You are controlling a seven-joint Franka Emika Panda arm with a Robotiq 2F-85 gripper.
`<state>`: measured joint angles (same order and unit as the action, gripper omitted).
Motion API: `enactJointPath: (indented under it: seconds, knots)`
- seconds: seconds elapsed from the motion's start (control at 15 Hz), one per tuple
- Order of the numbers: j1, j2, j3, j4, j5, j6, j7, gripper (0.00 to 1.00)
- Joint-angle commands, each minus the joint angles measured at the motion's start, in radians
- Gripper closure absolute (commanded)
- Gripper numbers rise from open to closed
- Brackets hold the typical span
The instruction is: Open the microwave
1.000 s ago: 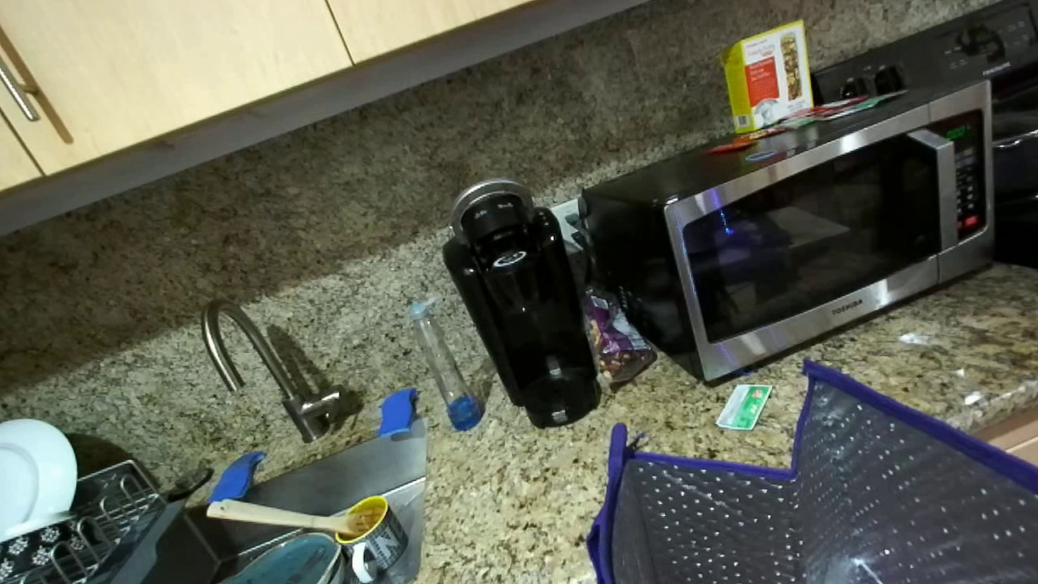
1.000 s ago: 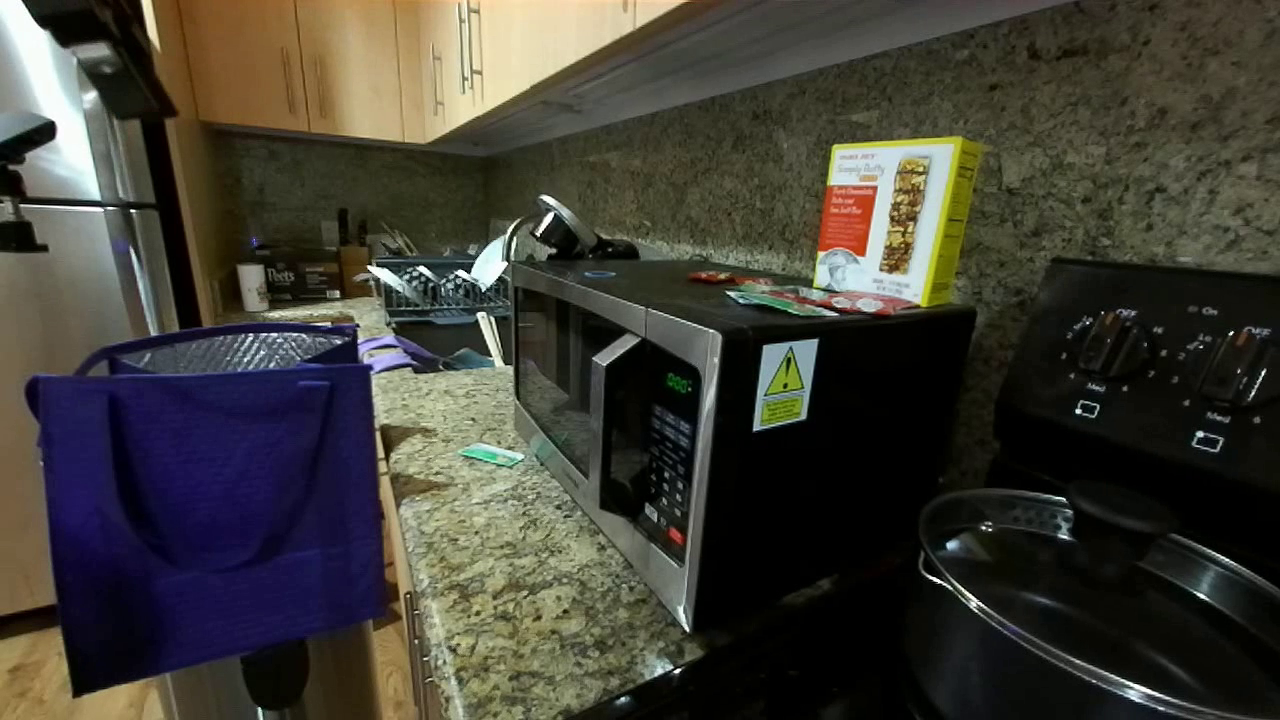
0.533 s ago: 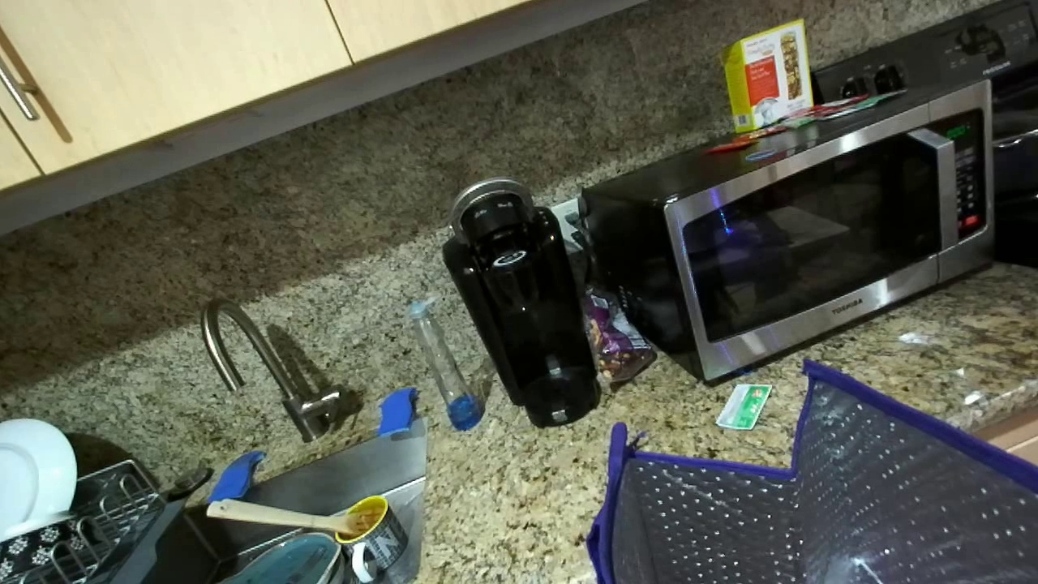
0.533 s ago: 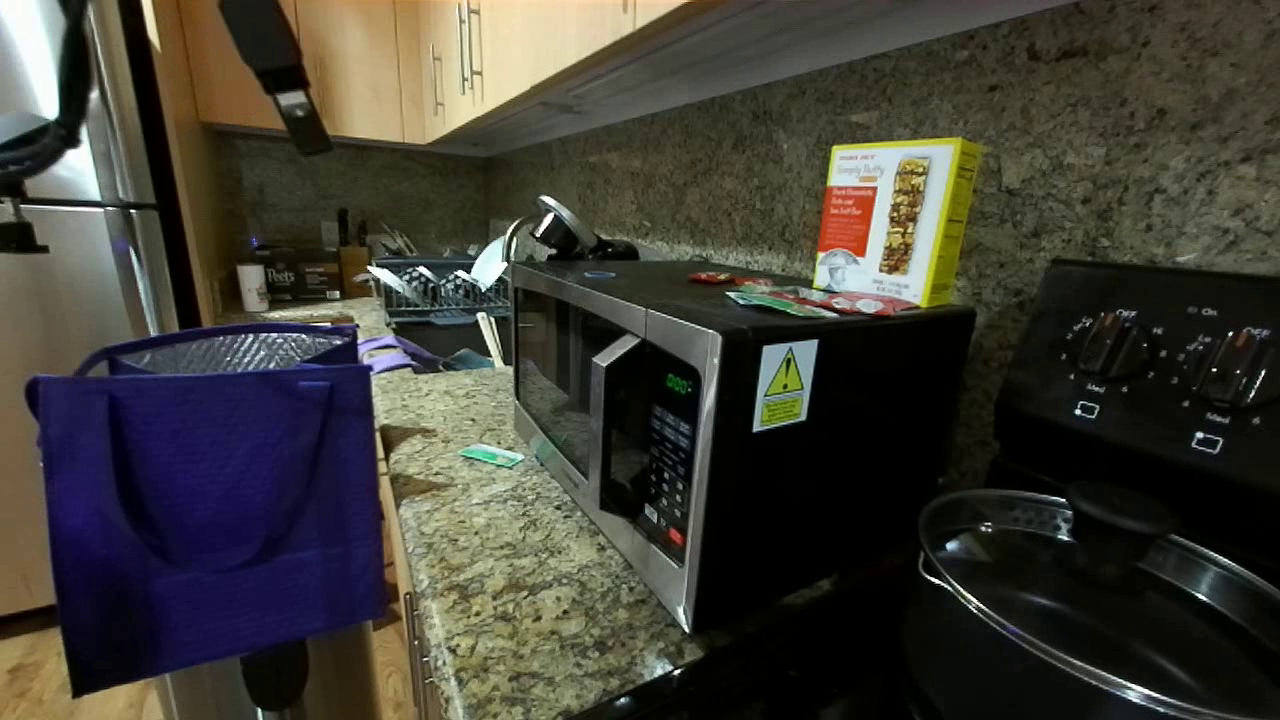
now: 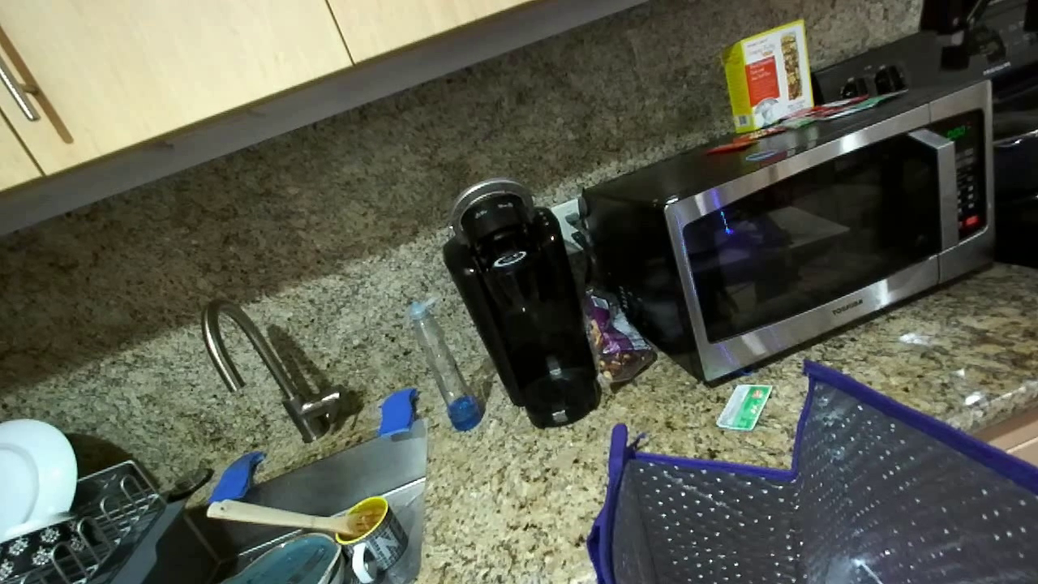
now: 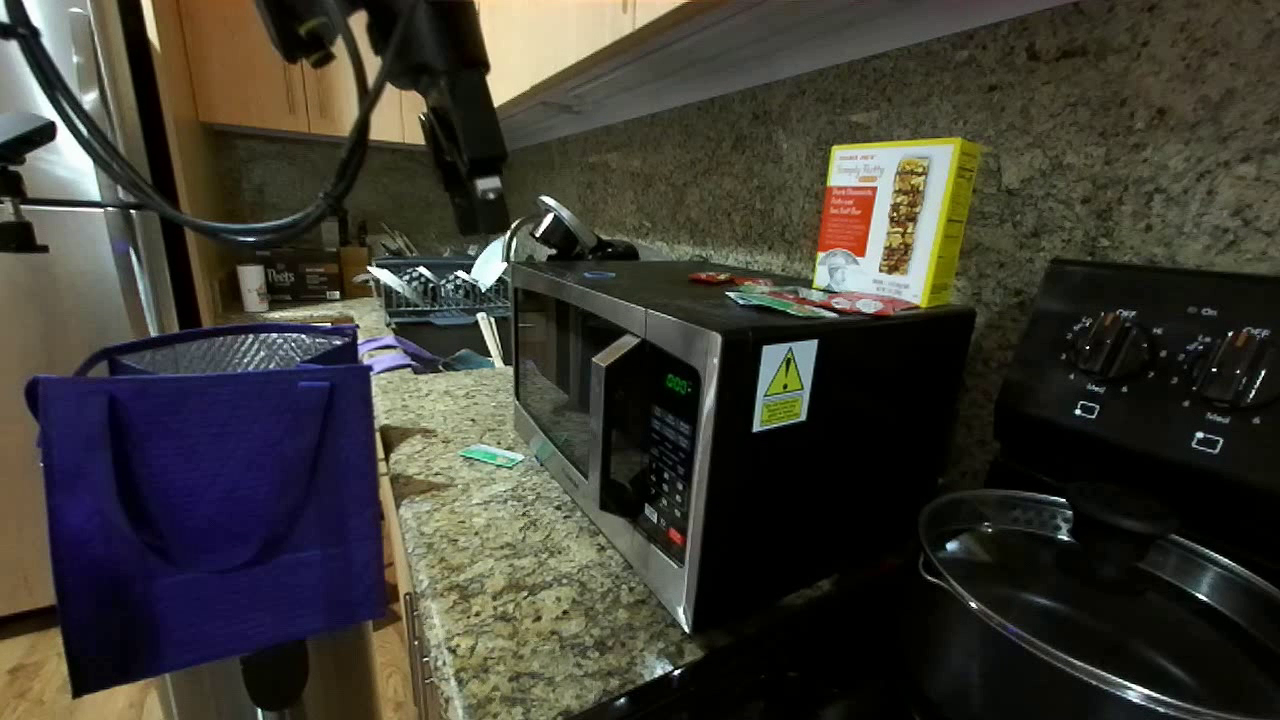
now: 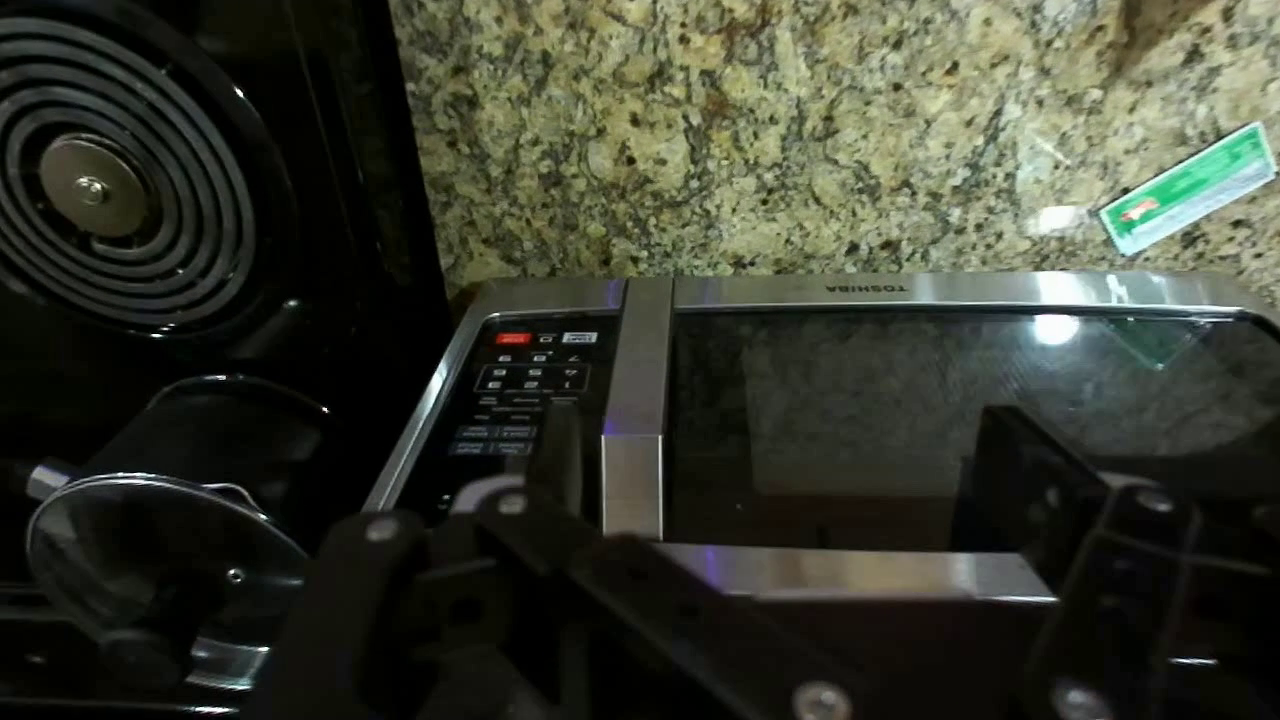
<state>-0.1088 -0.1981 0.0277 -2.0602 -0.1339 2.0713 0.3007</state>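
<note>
The microwave (image 5: 811, 243) is a steel box with a dark glass window, black control strip and upright steel handle (image 5: 942, 186). Its door is shut. It also shows in an exterior view (image 6: 665, 450) and in the wrist view (image 7: 860, 400). My gripper (image 7: 782, 430) is open and empty, its black fingers wide apart. In the wrist view the handle (image 7: 637, 400) appears between the fingers, close to the left one, with no visible contact. In an exterior view my gripper (image 6: 482, 210) hangs higher than the microwave top, toward its front side.
A yellow snack box (image 6: 895, 220) and several packets (image 6: 800, 298) lie on the microwave. A black coffee maker (image 5: 523, 316) stands beside it. A purple bag (image 6: 210, 520) stands in front of the counter. A lidded pot (image 6: 1090, 600) sits on the stove. A green card (image 7: 1188, 190) lies on the counter.
In an exterior view the arm and gripper have moved in from the upper left, rightward and down toward the microwave. Dark parts now show at the top right corner of an exterior view.
</note>
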Motion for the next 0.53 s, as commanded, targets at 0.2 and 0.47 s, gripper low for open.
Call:
enactJointPath:
  seconds: [0.2, 0.47]
  knots:
    - [0.004, 0.196, -0.064, 0.118, 0.002, 0.070, 0.002, 0.00]
    - [0.001, 0.251, -0.102, 0.127, 0.052, 0.121, -0.015, 0.00]
